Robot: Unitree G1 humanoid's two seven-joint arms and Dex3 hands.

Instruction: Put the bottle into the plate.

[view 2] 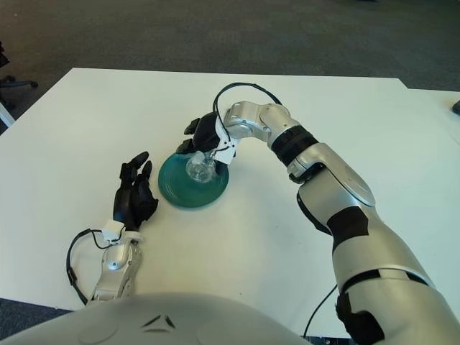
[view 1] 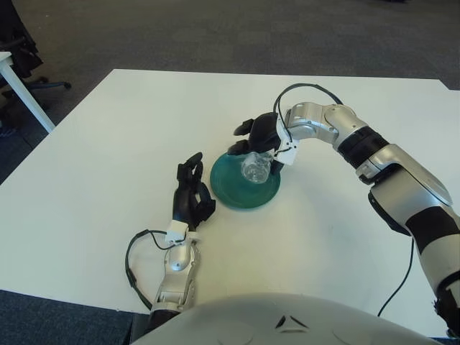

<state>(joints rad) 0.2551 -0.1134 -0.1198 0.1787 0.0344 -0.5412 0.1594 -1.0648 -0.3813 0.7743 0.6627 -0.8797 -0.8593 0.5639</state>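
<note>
A small clear bottle (view 1: 255, 168) stands over the far half of the teal plate (view 1: 233, 194) in the middle of the white table (view 1: 100, 136). My right hand (view 1: 257, 138) reaches in from the right and sits on top of the bottle, its black fingers spread open beside the upper part. The bottle's bottom is down at the plate's surface. My left hand (view 1: 190, 192) shows just left of the plate, fingers relaxed and holding nothing.
A cable loops off my left wrist (view 1: 136, 251) near the table's front edge. Another cable arcs over my right forearm (view 1: 309, 90). A white table leg (view 1: 25, 86) and an office chair (view 1: 21, 43) stand on the dark carpet at far left.
</note>
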